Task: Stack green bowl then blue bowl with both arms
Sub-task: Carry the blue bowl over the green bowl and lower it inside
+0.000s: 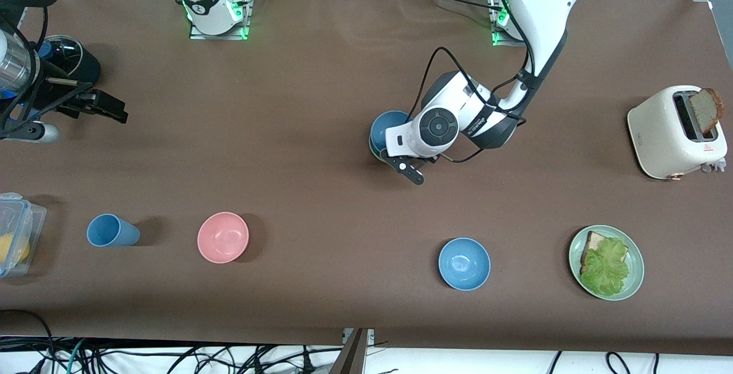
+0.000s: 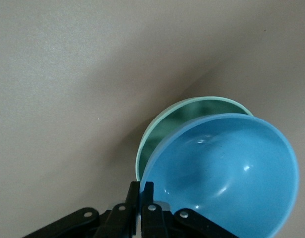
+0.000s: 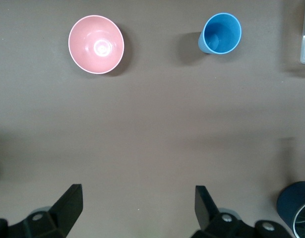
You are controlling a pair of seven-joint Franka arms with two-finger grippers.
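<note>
**Blue bowl going into the green one at mid-table**

Brown cloth covers the whole table [image 1: 320, 76], and from where the front camera looks, things run from the right arm's end to the left arm's. First comes a clear food box [image 1: 14, 231] at the edge, then a blue cup [image 1: 111, 231] and a pink bowl [image 1: 223, 237]. Above that end the right gripper [image 3: 137, 206] waits over bare cloth, fingers spread wide and empty.

At mid-table the left gripper [image 2: 141, 196] pinches the rim of the blue bowl [image 2: 226, 168], tilting it into the green bowl [image 2: 164, 131] that sits on the cloth beneath; whether it rests fully seated I can't quite tell. A rim grip leaves the bowl's underside free to nest, I'd guess.

Nearer the camera sits a second blue bowl [image 1: 464, 263], then a green plate [image 1: 634, 259] of bread and lettuce, and a toaster [image 1: 664, 139].

Count: two blue bowls, one green, one pink, one cup, one plate.
</note>
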